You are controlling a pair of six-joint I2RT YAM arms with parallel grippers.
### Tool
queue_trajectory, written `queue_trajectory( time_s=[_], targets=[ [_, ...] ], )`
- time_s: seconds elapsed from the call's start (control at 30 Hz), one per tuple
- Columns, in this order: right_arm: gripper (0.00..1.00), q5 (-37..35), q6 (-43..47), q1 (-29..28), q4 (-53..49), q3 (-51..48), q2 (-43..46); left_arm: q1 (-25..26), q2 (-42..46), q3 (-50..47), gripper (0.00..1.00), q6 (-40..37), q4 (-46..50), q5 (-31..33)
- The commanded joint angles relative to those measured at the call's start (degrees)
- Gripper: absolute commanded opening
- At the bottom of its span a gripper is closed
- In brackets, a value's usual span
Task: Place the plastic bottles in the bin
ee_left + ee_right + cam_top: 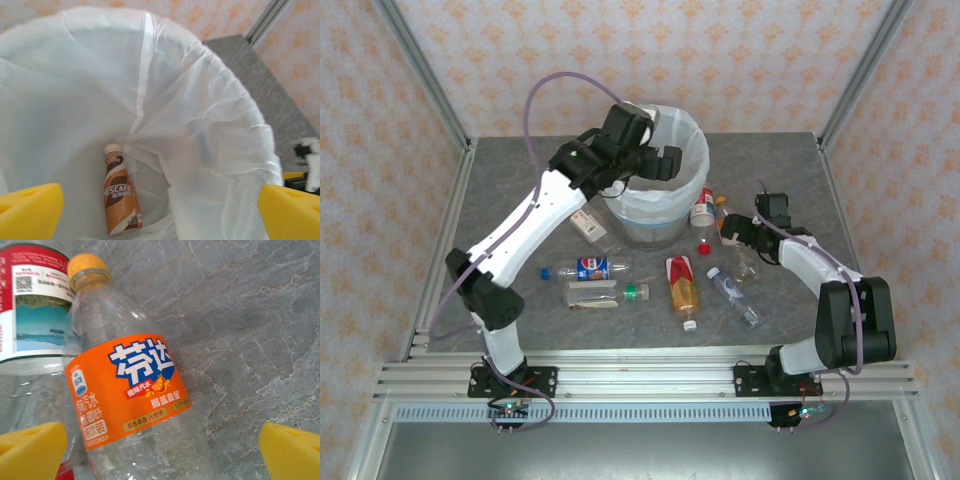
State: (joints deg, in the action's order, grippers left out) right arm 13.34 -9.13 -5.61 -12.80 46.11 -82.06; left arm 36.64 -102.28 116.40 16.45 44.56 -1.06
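Starting left of the round grey translucent bin with its white bag liner [692,190]. A clear plastic bottle with a white label [588,225] lies on the grey marbled table [500,170] just off the bin's left side. Nearer me than the bin, a blue-labelled clear bottle [590,268] and a clear bottle with a green cap [607,295] lie side by side. There is plenty of bare table left of the bin, out to the metal frame rail [445,240].

Over the bin, my left gripper [662,163] hangs above the open mouth. Its yellow fingertips [27,210] are spread wide with nothing between them. My wrist camera sees what the overhead can't: a brown Nescafé-labelled bottle with a pale cap [120,197], down among the liner's bottom folds.

In front of the bin lies an amber-filled bottle with a red-and-white label [682,285]. Just right of that is a clear bottle with a white cap [733,295].

Right of the bin, my right gripper [161,452] sits low over the table, pads far apart and clamping nothing. A clear bottle with an orange label and orange cap [125,390] lies between them, closer to the pad on the picture's left. I can't tell whether it touches that pad. A red-labelled bottle [30,315] lies tight alongside it. The overhead places that pair just beside the bin's right wall, with open grey stone beyond.
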Motion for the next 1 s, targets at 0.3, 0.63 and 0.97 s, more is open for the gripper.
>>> queue_trajectory(
  time_s=[0.3, 0.63, 0.97],
  targets=[
    [0.99, 2.5, 12.3, -0.5, -14.1, 12.7, -10.0, -0.7, 21.1, -25.6, 1.00, 7.7, -19.7, 13.7],
    [0.82, 3.8, 16.5, -1.0, -21.0, 22.3, -18.7, -8.2, 34.8, -40.1, 1.00, 13.8, -15.1, 23.0],
    [0.82, 0.0, 17.2, -2.3, -27.9, 32.1, -26.8, -11.1, 34.7, -42.7, 1.00, 20.6, -9.6, 28.1]
  ],
)
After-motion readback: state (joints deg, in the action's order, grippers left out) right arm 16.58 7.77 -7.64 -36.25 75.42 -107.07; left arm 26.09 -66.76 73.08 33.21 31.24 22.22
